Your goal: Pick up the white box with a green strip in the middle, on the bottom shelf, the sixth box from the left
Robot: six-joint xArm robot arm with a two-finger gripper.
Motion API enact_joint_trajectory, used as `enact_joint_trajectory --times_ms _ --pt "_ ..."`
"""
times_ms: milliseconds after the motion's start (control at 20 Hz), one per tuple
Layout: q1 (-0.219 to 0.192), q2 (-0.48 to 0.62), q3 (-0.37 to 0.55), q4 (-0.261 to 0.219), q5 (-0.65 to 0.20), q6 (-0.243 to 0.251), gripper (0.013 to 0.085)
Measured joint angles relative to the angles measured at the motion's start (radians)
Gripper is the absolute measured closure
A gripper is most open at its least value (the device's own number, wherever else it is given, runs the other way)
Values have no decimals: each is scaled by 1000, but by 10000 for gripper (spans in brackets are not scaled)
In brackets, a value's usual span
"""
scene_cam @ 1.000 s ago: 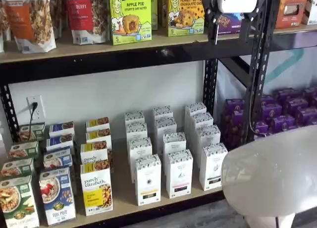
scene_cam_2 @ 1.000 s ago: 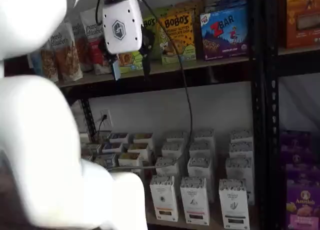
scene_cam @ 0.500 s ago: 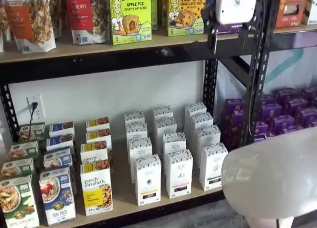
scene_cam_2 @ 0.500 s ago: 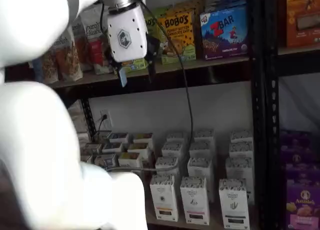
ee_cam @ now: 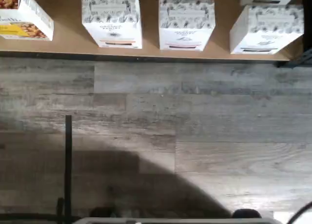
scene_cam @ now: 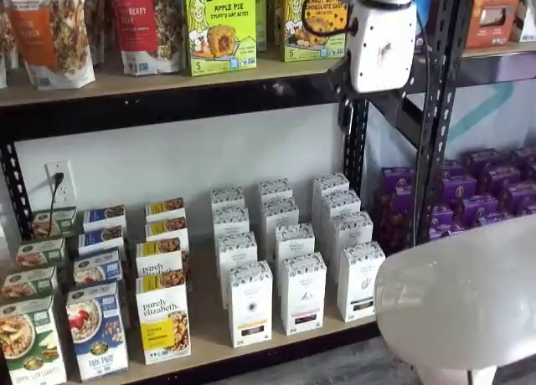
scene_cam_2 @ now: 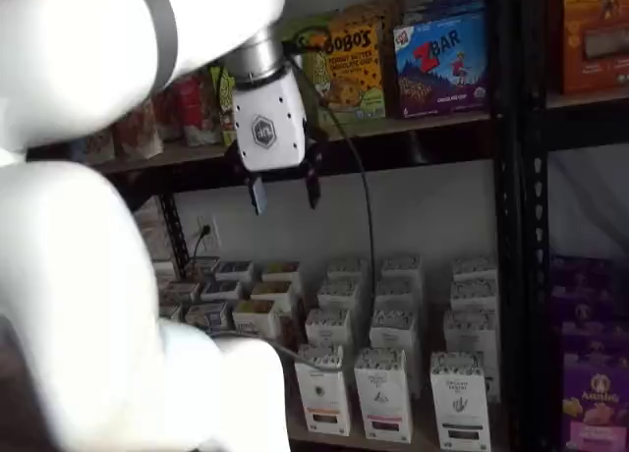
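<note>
The white box (scene_cam: 360,280) stands at the right end of the front row of tall white cartons on the bottom shelf (scene_cam: 209,322). It has a speckled top band and a dark strip low on its front. It shows in both shelf views (scene_cam_2: 459,411) and in the wrist view (ee_cam: 265,29), upright and untouched. My gripper (scene_cam_2: 285,195) hangs in front of the upper shelf board, well above the white cartons and apart from them. Its black fingers (scene_cam_2: 257,195) stand open with nothing between them. Its white body (scene_cam: 381,46) shows beside the black upright.
Two more white cartons (scene_cam: 302,291) stand left of the target, with rows of the same behind. Colourful cereal boxes (scene_cam: 162,316) fill the shelf's left. Purple boxes (scene_cam: 481,188) sit past the black upright (scene_cam: 355,146). White arm parts (scene_cam_2: 88,305) block the near foreground.
The gripper has come down from the upper shelf's goods to the level of the upper shelf board, still open. The boxes have not moved.
</note>
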Motion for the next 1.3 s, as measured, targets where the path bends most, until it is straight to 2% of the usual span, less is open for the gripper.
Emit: enact_joint_trajectory --times_ms 100,350,500,900,1050,1300 --pt "0 7 40 0 -43 0 130" --pt "11 42 126 -37 -136 17 130" --pt "5 66 194 -36 -226 14 130" --pt "-31 186 360 -38 -542 -15 130" --pt "-57 269 393 -38 -662 -37 130" --pt "-103 446 390 -85 -810 -46 130"
